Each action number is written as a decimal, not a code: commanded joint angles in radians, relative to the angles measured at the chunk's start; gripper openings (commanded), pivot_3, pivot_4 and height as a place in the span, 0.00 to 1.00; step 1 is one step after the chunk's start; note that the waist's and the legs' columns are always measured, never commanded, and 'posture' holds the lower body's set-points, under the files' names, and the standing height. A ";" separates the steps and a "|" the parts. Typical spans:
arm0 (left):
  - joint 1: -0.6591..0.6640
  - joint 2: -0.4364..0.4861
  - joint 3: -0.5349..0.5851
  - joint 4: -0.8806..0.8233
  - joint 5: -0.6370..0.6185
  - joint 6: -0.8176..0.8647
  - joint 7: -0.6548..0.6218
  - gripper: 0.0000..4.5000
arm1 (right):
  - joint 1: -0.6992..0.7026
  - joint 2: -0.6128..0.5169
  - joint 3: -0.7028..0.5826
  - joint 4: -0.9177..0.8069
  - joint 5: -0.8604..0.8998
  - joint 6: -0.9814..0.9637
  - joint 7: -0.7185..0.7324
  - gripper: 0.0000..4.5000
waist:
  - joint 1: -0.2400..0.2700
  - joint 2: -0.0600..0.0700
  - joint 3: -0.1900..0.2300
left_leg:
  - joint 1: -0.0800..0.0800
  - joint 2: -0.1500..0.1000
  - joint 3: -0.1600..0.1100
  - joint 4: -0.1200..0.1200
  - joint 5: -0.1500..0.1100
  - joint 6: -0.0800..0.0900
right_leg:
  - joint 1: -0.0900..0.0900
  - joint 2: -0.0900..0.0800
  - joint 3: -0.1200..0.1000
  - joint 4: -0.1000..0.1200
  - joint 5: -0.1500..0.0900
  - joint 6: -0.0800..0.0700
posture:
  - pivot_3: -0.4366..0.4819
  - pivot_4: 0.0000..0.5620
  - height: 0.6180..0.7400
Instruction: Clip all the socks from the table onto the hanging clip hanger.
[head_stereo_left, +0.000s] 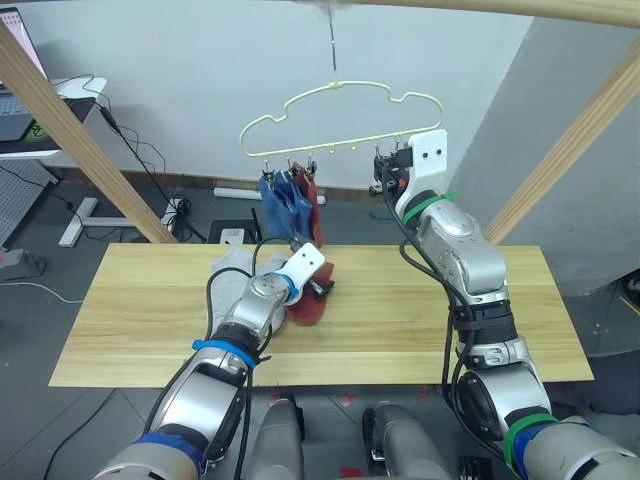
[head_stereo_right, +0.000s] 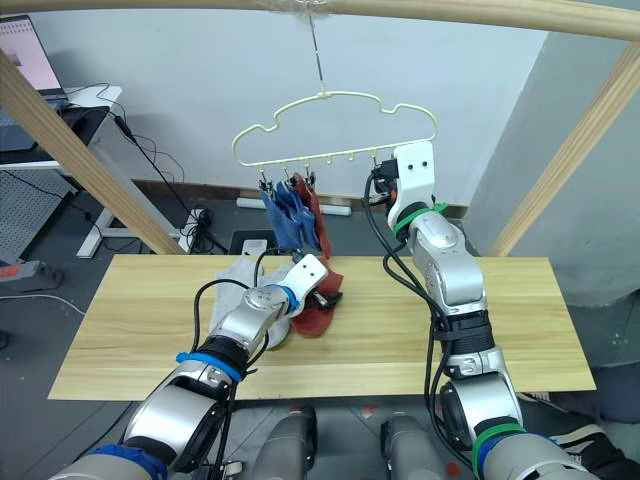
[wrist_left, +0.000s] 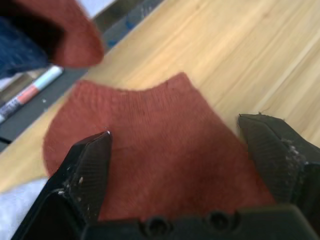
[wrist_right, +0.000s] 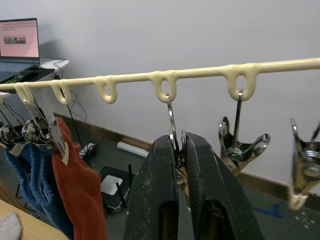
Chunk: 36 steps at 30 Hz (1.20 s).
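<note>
I have the left claw (wrist_left: 175, 165) low over the table (head_stereo_left: 450, 330), its two fingers spread wide with the red sock (wrist_left: 160, 150) lying flat between them, not yet pinched; the sock sits on the planks near the table's middle, just right of the grey socks (head_stereo_left: 232, 264), and in the head view it trails from the claw toward about 6 o'clock, its long axis running roughly front to back. My right claw (wrist_right: 181, 150) is up at the hanger (head_stereo_left: 340, 95), fingers pressed together on a clip (wrist_right: 175, 145) hung from the bottom bar, the sixth loop counting from the left end; I take it that squeezing is meant to hold that clip's mouth apart. Three socks already hang from the left clips, two blue (head_stereo_left: 283, 205) and one red (head_stereo_left: 310, 190). The relation my next move turns on: the target clip lies up and toward 1 o'clock from the left claw, well apart and well above the table, so the left arm, clearly the nearer one to the sock, must close on the cuff and carry it up and right to the clip that the right claw grips. Two more clips (wrist_right: 240, 147) hang free beyond it
</note>
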 joint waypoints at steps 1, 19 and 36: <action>0.008 -0.014 0.008 0.046 0.009 0.007 -0.035 1.00 | 0.002 -0.005 -0.009 -0.057 0.009 0.007 -0.009 0.00 | -0.002 0.000 0.000 | 0.000 0.000 0.000 0.000 0.000 0.000 | 0.000 0.000 0.000 0.000 0.000 0.000 | 0.45 0.41 1.00; 0.121 -0.014 0.043 -0.184 -0.032 0.018 -0.165 0.01 | -0.010 -0.012 -0.014 -0.024 0.009 -0.002 0.004 0.00 | -0.007 0.000 0.000 | 0.000 0.000 -0.001 0.004 0.000 0.000 | 0.001 0.000 0.000 0.002 0.000 0.000 | 0.49 0.41 1.00; 0.327 -0.035 0.106 -0.744 -0.191 -0.236 -0.285 0.01 | -0.091 -0.008 -0.232 -0.120 0.274 0.469 -0.061 0.00 | 0.001 0.000 0.000 | 0.000 0.000 -0.002 0.004 0.000 0.000 | 0.002 0.000 0.000 0.002 0.000 0.000 | 0.49 0.41 1.00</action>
